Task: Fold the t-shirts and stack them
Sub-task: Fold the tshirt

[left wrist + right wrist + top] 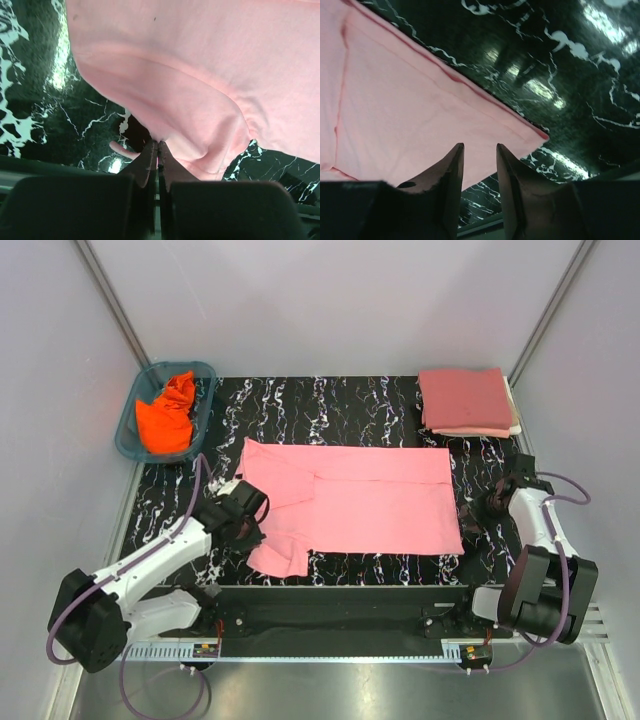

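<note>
The task looks to be about halfway through. At the far right corner of the desk (330, 400) a folded stack is in place. The rose-red t-shirt (465, 395) lies on top, and a paler folded layer (490, 430) peeks out under its near and right edges; whether that is 1 shirt or 2 I cannot tell.

The light pink t-shirt (350, 498) is the one in hand. It lies flat across the middle of the desk as a rough rectangle, with 1 sleeve sticking out at the near-left corner, so its folding seems well under way.

The left tool (157, 145) is clamped fully shut on a bunched pinch of this shirt's left edge, close by the sleeve. The right tool (479, 146) hovers over the shirt's near-right corner. Its jaws stand part-way apart with nothing between them, and the cloth lies beneath, not gripped.

The orange t-shirt (170, 415) sits crumpled in the teal basket (205, 375) at the far left corner, unfolded. That leaves 2 jobs: fold the pink shirt down and set it on the stack, then lift out the orange one, fold it and add it.
</note>
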Motion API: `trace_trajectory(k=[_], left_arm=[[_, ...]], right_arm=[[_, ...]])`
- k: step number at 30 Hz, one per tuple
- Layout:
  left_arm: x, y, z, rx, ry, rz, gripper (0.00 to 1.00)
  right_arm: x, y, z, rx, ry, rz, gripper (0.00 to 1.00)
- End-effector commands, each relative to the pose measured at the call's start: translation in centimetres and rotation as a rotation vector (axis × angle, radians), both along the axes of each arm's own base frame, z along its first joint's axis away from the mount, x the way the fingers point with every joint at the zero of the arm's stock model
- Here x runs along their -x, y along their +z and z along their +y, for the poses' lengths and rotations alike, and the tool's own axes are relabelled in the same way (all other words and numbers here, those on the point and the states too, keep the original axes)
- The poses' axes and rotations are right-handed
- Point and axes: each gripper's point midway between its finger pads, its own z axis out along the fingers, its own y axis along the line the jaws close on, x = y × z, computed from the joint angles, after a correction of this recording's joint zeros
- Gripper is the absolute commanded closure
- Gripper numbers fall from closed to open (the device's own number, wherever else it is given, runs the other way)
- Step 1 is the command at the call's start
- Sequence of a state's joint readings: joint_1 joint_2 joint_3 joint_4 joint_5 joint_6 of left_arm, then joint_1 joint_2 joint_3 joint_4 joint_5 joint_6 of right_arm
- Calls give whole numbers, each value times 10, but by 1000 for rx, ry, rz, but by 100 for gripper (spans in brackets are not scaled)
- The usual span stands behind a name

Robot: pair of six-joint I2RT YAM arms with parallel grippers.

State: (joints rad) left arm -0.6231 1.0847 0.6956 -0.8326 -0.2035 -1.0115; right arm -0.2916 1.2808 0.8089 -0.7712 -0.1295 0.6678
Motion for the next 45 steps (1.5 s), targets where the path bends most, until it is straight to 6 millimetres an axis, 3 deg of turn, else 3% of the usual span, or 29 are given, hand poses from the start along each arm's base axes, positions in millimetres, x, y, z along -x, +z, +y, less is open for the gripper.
trace_trajectory(k=[1,10,14,19,28,45], left_arm=[[-24,20,-8,19,-80,-146,100],[-29,26,-44,173,-239,-209,100],[-26,29,-54,227,-270,-213,100],[-21,24,-53,249,-261,-209,100],[-25,31,-56,264,-252,-224,100],[-52,53,-56,303,-236,-251,100]], right_arm=[[24,-7,0,4,-112,77,60],[29,-31,9,-75,-168,175,58],[38,-40,1,-23,-179,237,59],[52,-53,5,-35,-176,305,58],[60,-53,0,0,-166,336,57],[61,-55,4,39,-104,356,58]])
